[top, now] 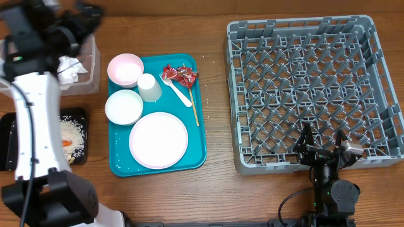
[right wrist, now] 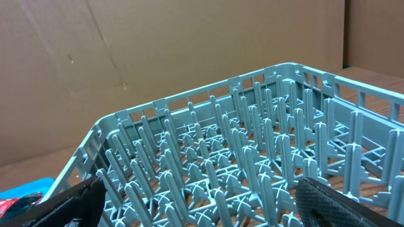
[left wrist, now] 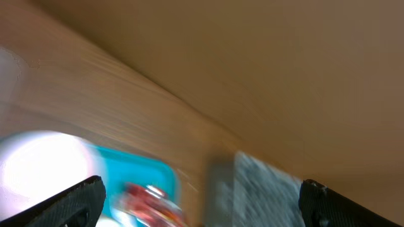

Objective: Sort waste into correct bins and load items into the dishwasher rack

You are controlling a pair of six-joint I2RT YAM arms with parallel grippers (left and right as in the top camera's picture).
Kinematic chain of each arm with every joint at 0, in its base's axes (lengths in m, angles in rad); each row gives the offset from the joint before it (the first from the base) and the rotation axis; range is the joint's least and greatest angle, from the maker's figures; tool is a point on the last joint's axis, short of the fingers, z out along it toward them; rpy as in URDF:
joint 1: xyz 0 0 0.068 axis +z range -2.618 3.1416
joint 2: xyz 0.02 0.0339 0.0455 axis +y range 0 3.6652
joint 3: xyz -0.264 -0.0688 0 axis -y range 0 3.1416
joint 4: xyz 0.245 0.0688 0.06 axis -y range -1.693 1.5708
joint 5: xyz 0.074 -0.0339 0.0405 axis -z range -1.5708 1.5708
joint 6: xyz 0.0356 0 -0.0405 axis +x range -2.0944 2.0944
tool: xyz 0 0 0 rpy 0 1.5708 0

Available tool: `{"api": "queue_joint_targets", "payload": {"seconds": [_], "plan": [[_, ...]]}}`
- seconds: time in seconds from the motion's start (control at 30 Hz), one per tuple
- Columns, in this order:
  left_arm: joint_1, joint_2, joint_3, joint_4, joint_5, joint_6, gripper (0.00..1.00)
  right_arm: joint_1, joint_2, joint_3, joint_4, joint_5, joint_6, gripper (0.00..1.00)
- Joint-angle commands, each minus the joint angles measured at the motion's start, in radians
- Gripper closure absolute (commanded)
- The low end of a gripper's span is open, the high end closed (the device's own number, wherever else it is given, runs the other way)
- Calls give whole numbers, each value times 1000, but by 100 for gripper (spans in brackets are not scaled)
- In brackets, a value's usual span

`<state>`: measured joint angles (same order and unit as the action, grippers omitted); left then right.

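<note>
clear rectangular plastic tub left of the teal tray sits half hidden under the left arm, crumpled white napkins inside. left gripper and right gripper gape wide, empty.

Wooden desk — brown, grained surface, seen from above. Four things rest directly on it. A teal tray lies left of centre. A large grey dishwasher rack fills the right side, apart from the teal tray, with bare wood between them. A clear plastic tub stands at the upper left. A shallow black tray lies at the left edge below the tub — partly hidden in the overhead view. Neither bin touches the teal tray.
</note>
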<state>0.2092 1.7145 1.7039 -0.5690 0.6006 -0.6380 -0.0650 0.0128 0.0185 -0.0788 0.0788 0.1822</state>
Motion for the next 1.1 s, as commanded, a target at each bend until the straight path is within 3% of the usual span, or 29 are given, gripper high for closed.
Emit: {"api": "queue_joint_targets", "payload": {"seconds": [0.0, 0.13, 0.37, 0.53, 0.6, 0.7, 1.07], "plan": [[-139, 18, 16, -58, 90, 14, 0, -5, -10, -10, 4, 6, -7, 0], [-306, 69, 15, -175, -194, -193, 0, -5, -10, -10, 4, 6, -8, 0], [-506, 168, 15, -122, -304, -328, 0, -5, -10, -10, 4, 6, -7, 0], [-552, 215, 15, -180, -559, -688, 0, -5, -10, -10, 4, 6, -7, 0], [-557, 243, 15, -215, -599, -872, 0, -5, -10, -10, 4, 6, -7, 0], [-557, 293, 15, -211, -601, -1013, 0, -5, -10, -10, 4, 6, -7, 0], [-550, 438, 15, -101, -603, -1069, 0, -5, -10, -10, 4, 6, -7, 0]]}}
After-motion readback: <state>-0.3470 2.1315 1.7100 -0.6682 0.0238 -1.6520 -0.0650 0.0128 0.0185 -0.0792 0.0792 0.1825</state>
